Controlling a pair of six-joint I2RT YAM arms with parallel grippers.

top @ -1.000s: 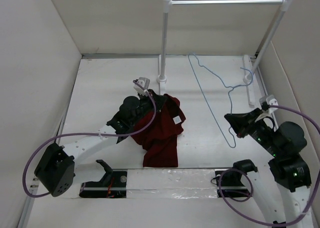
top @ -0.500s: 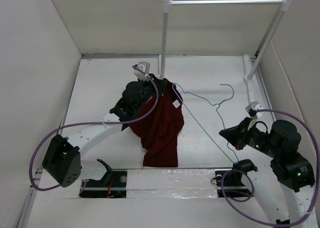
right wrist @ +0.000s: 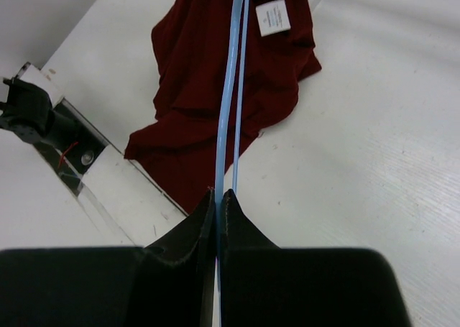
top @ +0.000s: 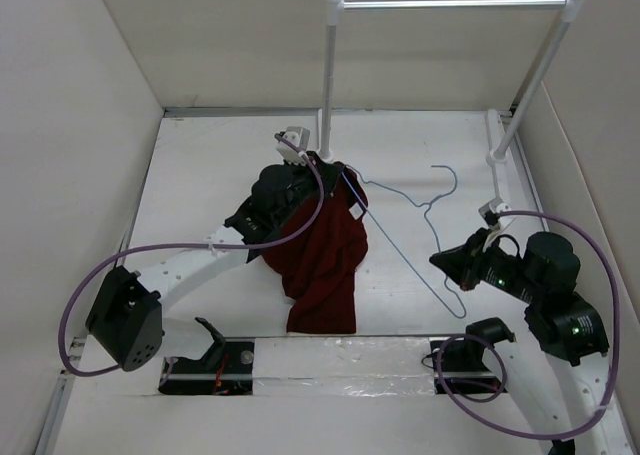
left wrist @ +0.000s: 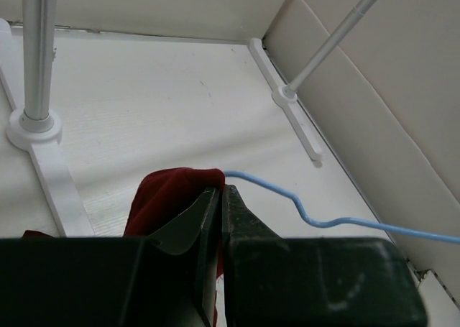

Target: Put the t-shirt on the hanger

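White table (top: 200,175), walled on three sides, tall white rack (top: 450,3) at the back, not in play yet. The t-shirt (top: 325,260) hangs bunched from my left pincer (left wrist: 222,197), lifted at the top, and its lower end trails on the table near my bases. The hanger (right wrist: 228,90) is off the table too, slanting from the shirt's top edge across to my right side, hook pointing toward the rack. My left pincer is clamped narrow on a fold of the maroon cloth, right at the raised edge. My right pincer (right wrist: 218,197) is closed tight on the hanger wire low on the frame, two strands running straight out from the tips toward the shirt. In the left wrist view the blue wire end meets the cloth fold just beside my fingertips; can't tell if it is inside the neck opening or only against the outside. White tag (right wrist: 273,16) sits near the top of the shirt, close to the wire, so I judge that's the collar zone. Step in hand, as I read it: thread one hanger shoulder into the neck. To do it well, hold the collar edge up and taut with the left, slide the wire in along its own line with the right, slow, no twisting. Thin wire may rotate in my grip, and loose cloth may snag or bunch on the tip.
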